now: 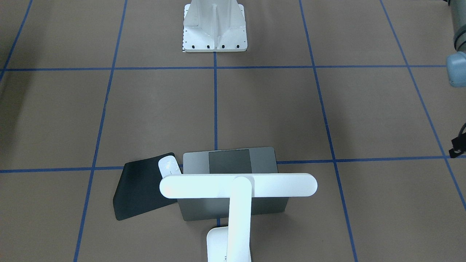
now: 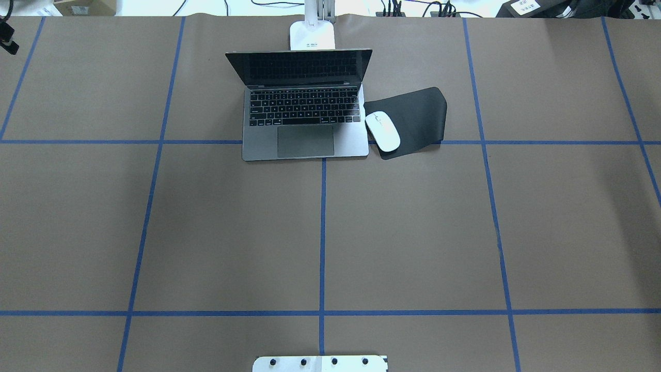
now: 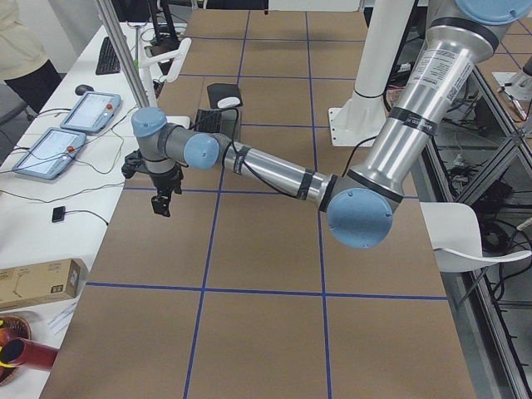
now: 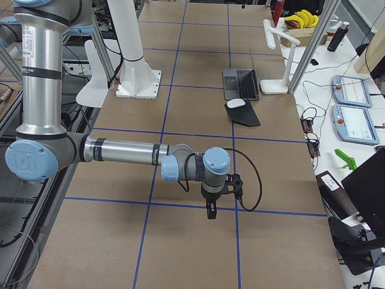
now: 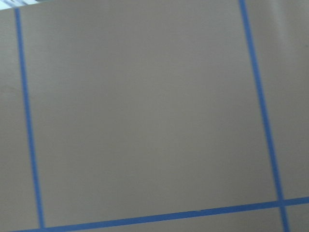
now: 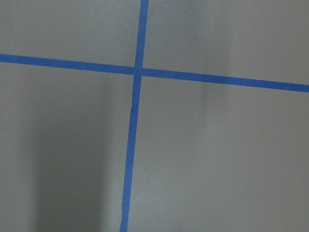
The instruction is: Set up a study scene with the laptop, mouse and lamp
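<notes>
The laptop point(image 2: 304, 119) stands open at the table's far middle, keys and trackpad facing me. The white mouse point(image 2: 382, 131) lies just right of it, on the near left corner of a black mat point(image 2: 415, 119). The lamp point(image 1: 238, 185) stands behind the laptop, its light bar over the lid; its base point(image 2: 312, 36) shows in the overhead view. My left gripper point(image 3: 162, 206) hangs over bare table far to the left of these things. My right gripper point(image 4: 210, 214) hangs over bare table far to the right. Both are open. Both wrist views show only brown paper and blue tape.
The white bolted pedestal point(image 1: 214, 27) stands at the robot's side of the table. Blue tape lines point(image 2: 322, 232) divide the brown surface into squares. Control tablets point(image 3: 62, 137) and cables lie on the side bench beyond the far edge.
</notes>
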Available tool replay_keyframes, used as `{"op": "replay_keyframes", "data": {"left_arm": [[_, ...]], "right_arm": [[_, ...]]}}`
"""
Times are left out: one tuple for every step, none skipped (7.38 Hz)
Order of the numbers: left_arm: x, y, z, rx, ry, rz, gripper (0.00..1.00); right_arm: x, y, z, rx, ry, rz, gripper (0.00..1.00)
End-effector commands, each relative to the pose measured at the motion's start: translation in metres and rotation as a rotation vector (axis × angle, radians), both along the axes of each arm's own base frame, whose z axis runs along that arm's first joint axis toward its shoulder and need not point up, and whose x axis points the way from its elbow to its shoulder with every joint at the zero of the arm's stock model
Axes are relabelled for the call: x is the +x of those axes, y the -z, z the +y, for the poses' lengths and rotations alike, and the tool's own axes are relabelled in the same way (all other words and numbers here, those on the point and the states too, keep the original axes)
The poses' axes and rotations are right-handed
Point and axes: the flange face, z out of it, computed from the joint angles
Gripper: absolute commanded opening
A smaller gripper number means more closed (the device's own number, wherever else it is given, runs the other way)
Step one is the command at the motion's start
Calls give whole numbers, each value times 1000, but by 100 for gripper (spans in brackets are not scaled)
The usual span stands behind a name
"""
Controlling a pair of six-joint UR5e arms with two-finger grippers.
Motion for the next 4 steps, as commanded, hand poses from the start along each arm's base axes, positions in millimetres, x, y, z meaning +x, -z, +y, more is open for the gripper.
{"op": "replay_keyframes", "data": {"left_arm": [[-60, -61, 24, -8, -10, -18, 95], [-80, -86, 40, -15, -19, -24, 95], [-89, -98, 48, -22, -21, -26, 95], [-106, -124, 67, -39, -24, -29, 96]], "right_arm": [[0, 0, -1, 6, 6, 1, 100], [0, 0, 0, 4, 6, -1, 100], [0, 0, 0, 4, 6, 1, 100], [0, -1, 1, 2, 6, -1, 100]]}}
